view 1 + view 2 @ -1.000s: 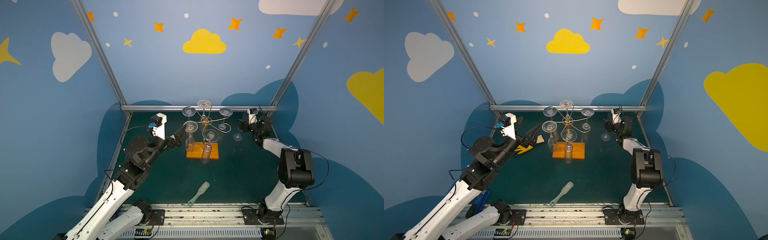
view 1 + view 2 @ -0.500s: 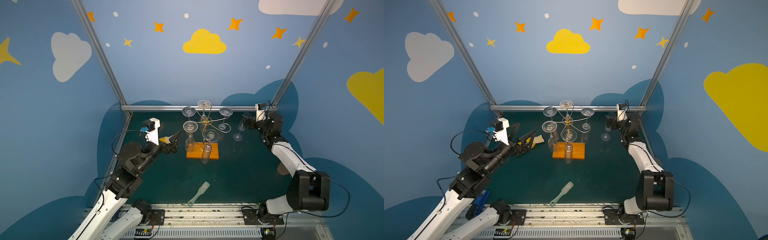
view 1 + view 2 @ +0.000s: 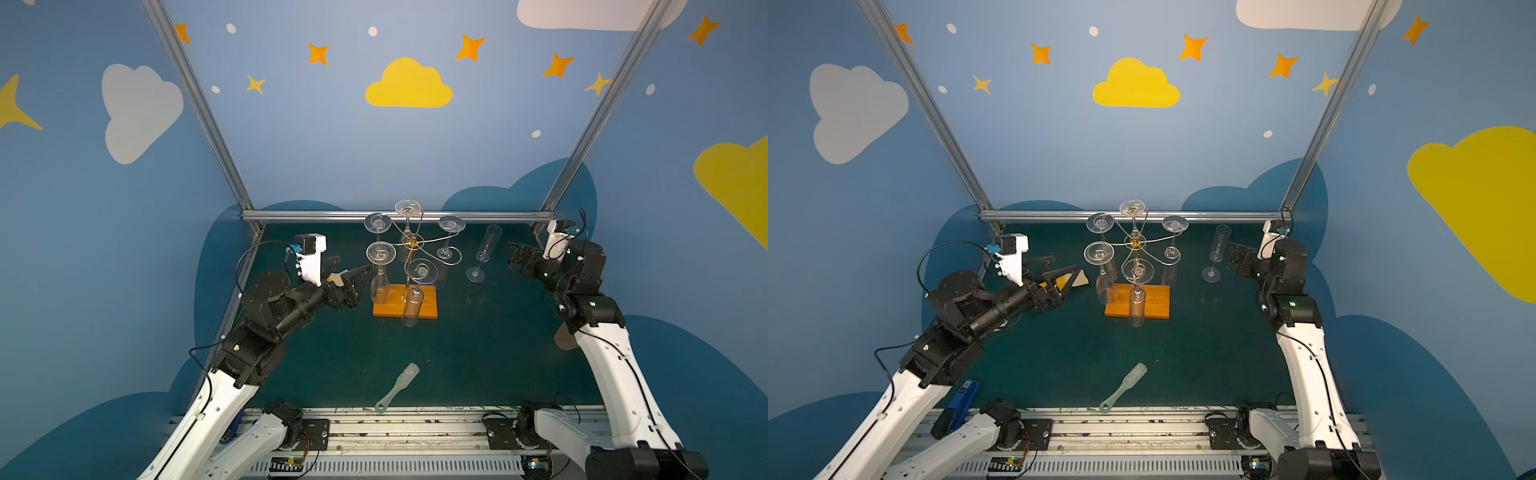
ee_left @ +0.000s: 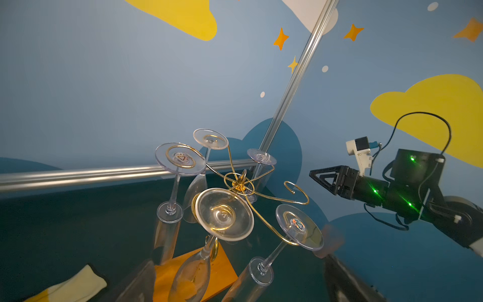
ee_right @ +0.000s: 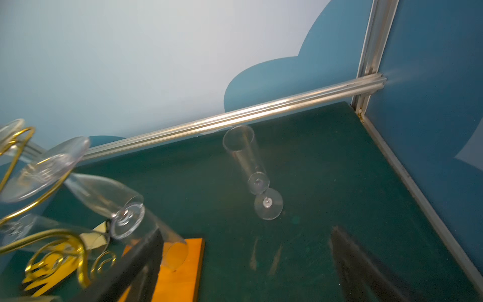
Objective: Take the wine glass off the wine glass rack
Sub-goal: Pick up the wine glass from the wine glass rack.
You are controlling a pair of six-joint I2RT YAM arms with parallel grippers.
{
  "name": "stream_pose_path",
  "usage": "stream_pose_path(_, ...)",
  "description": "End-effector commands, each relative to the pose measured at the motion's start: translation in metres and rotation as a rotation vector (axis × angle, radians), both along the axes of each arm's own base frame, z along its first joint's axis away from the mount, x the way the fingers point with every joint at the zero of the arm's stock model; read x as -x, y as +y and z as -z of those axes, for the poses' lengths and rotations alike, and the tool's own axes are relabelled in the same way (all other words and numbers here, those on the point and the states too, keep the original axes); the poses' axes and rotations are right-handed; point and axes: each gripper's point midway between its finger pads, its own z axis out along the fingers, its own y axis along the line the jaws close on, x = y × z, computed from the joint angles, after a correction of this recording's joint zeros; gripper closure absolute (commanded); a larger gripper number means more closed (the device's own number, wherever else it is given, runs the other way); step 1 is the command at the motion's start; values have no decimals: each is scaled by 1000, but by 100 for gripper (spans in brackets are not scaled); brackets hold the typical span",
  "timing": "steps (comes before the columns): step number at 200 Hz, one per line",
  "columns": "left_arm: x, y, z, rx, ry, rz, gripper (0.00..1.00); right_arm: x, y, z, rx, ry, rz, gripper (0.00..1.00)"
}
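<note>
Wine glass rack [image 3: 428, 308] sits mid-counter on its orange base. Five glasses hang upside down from its gold curled arms, and one curled arm [image 3: 452, 256] on the right side is empty.

Left fingers [image 3: 354, 281] are spread wide and hold nothing. They point at the rack's left side, just beside the nearest hanging wine glass [image 3: 380, 284] but not touching it. In the left wrist view this glass's bowl [image 4: 193, 274] lies ahead, between the two blurred fingers [image 4: 347, 282] and clear of both.

A champagne flute [image 3: 488, 245] stands upright on the green counter [image 3: 478, 353], off the rack, to its right. It is between the rack and the right fingers [image 3: 517, 252].

Right fingers are also wide apart and empty, raised above the counter and aimed toward the flute, apart from it. In the right wrist view the flute [image 5: 245, 157] stands ahead of the two dark fingers [image 5: 366, 266], in line with the gap and well clear of them. The rack's orange base is beside the other finger.

A yellow-and-white cloth [image 3: 1074, 279] lies under and behind the left fingers. A translucent plastic utensil [image 3: 400, 384] lies at the counter's front edge, well apart from everything.
</note>
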Motion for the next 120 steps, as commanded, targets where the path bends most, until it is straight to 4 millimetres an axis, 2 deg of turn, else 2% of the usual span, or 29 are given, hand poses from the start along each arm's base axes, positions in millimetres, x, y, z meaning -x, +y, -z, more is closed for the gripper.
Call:
stream_pose_path(1, -5, -9, 1, 148, 154, 95, 4, 27, 20, 1, -128, 55, -81, 2)
stream_pose_path(44, -9, -11, -2, 293, 221, 150, 6, 48, 31, 3, -215, 80, -119, 4)
stream_pose_path(76, -9, -19, -2, 407, 315, 207, 7, 62, 37, 5, -247, 115, -147, 6)
stream_pose_path(101, -7, -15, 0, 417, 321, 183, 8, 72, 49, 2, -349, 152, -191, 15)
stream_pose_path(120, -9, -6, 7, 401, 314, 113, 8, 84, 72, -7, -488, 200, -302, 25)
